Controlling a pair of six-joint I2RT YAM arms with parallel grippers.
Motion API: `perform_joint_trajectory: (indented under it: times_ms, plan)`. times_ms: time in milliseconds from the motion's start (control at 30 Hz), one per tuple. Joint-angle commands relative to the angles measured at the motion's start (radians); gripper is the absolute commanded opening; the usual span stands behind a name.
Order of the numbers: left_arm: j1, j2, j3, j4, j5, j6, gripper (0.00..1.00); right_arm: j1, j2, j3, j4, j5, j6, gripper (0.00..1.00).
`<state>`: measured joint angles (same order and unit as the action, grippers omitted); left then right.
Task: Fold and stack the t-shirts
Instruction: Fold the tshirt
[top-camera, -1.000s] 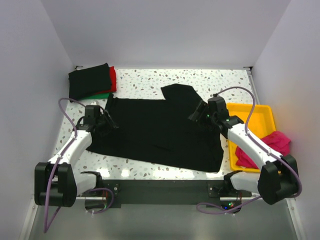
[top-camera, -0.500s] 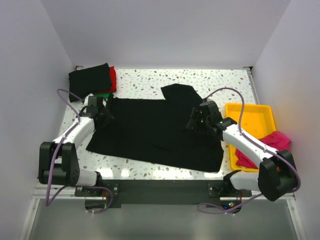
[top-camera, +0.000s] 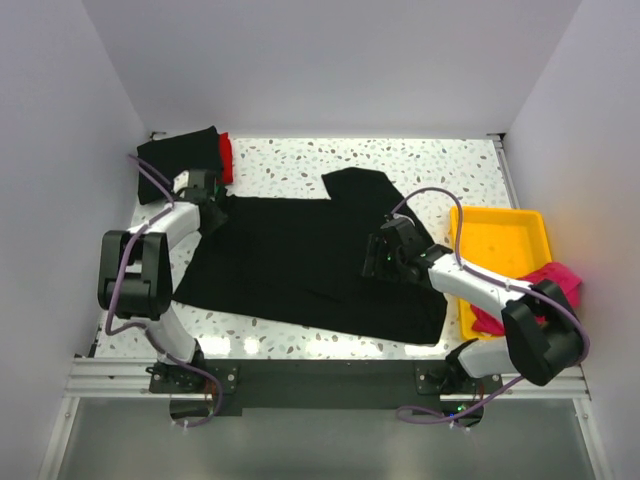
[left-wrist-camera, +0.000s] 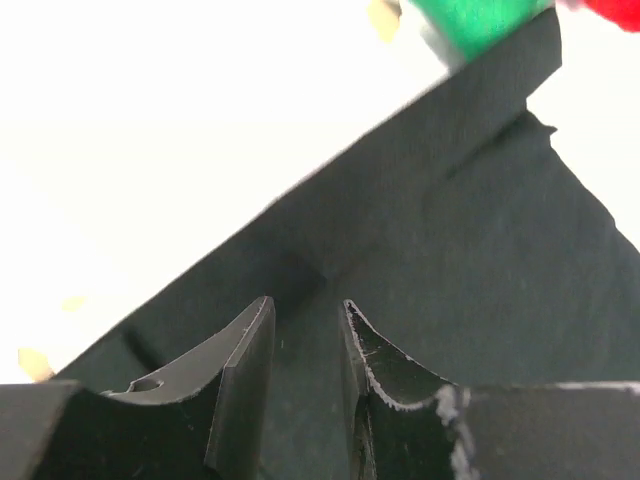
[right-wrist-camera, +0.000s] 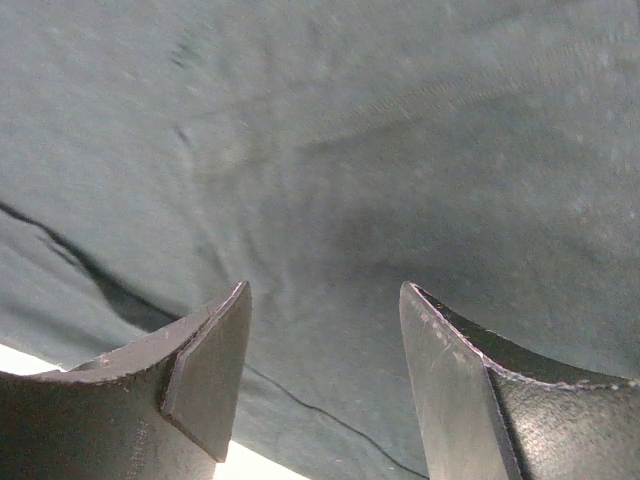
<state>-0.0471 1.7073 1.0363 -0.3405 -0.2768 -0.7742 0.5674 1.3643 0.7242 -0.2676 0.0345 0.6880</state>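
I'm seeing the left gripper (left-wrist-camera: 305, 312) hanging narrowly parted, pinching nothing, over the far-left edge of the spread black t-shirt (top-camera: 290, 260). The right gripper (right-wrist-camera: 320, 300) is gaping over its right side, that arm partly hiding the pink t-shirt (top-camera: 558, 280).

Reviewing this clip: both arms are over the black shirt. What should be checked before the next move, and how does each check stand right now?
1. black t-shirt spread open on the table: ok.
2. left gripper over the shirt's far-left corner: ok.
3. Cloth between the left jaws: cannot tell; they stand narrowly apart just above the fabric.
4. right gripper open and holding nothing: ok.
5. Right gripper at an edge it could grab: not ok; it is over the shirt's body.
6. folded stack clear of the left gripper: cannot tell; they are close together.
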Motion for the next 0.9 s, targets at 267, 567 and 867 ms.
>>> perform_joint_trajectory:
  times_ms: [267,567,867]
  plan:
    - [0.042,0.14,0.079,-0.034,-0.136,-0.017,0.36,0.003,0.004,-0.072,0.059,0.048,-0.001,0.64]
    - [0.154,0.149,0.033,-0.092,-0.121,-0.048,0.36,0.005,0.001,-0.104,0.054,0.074,0.007,0.64]
    - [0.176,0.101,-0.007,-0.085,-0.111,-0.027,0.41,0.005,0.032,-0.123,0.056,0.058,0.008,0.65]
